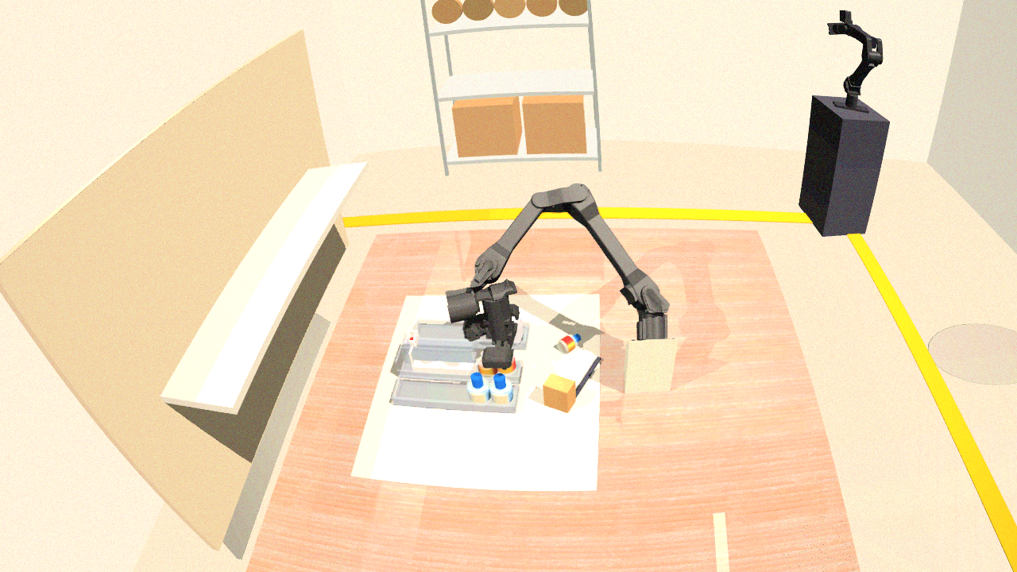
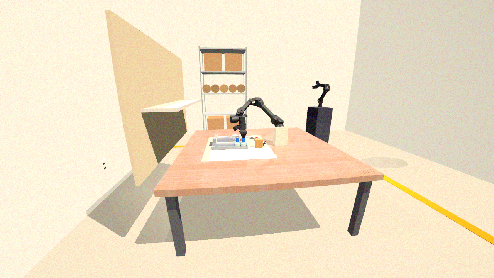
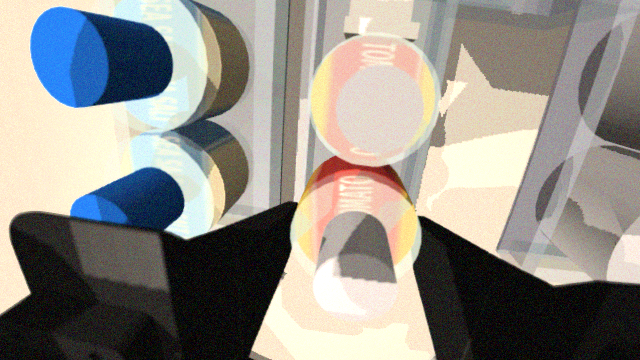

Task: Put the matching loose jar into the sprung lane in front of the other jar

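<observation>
My gripper (image 1: 503,364) (image 2: 243,136) (image 3: 354,219) points down at the front end of the middle, sprung lane (image 3: 332,20). It is shut on a tomato jar (image 3: 327,200) with a red and yellow label and a grey-white cap. The matching lane jar (image 3: 375,50) stands directly behind it, and the two appear to touch in the wrist view. The white pusher plate (image 3: 382,27) is behind the lane jar. The held jar's base and the front stop are hidden, so I cannot tell whether it stands on the lane floor.
Two blue-capped jars (image 1: 477,391) (image 1: 501,391) stand in the neighbouring lane (image 1: 434,396). A blue-capped red-labelled jar (image 1: 566,344) lies outside the lanes. An orange box (image 1: 558,393) (image 2: 258,143) and dark pen (image 1: 589,376) lie in front. A cream box (image 1: 648,366) (image 2: 280,136) stands by the arm base.
</observation>
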Robot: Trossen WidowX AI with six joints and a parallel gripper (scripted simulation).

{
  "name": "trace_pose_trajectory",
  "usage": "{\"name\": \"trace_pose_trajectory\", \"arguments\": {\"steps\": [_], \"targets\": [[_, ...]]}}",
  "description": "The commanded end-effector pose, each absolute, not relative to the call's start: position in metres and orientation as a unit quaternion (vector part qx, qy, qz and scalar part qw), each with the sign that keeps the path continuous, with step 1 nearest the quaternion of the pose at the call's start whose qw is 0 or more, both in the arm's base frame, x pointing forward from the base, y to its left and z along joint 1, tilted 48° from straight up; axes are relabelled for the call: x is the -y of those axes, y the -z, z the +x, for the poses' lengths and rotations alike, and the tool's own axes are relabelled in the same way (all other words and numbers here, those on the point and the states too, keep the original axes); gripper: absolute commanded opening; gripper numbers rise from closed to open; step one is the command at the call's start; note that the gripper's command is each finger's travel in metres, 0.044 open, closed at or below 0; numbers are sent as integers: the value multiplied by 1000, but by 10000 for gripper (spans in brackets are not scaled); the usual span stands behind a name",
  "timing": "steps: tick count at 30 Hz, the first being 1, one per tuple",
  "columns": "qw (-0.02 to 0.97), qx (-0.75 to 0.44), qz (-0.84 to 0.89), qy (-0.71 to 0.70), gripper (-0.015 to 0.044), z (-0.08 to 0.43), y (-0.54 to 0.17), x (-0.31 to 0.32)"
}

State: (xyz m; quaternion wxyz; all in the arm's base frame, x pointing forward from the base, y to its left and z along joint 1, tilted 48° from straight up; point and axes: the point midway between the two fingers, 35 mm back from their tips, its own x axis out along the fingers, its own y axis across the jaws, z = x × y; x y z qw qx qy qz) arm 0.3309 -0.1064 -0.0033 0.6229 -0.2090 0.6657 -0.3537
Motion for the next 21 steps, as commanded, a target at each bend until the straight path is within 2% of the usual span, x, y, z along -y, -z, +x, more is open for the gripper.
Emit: {"name": "trace_pose_trajectory", "arguments": {"steps": [1, 21], "targets": [[630, -656, -210, 359, 0, 336, 2, 109], [630, -656, -210, 359, 0, 335, 6, 113]]}}
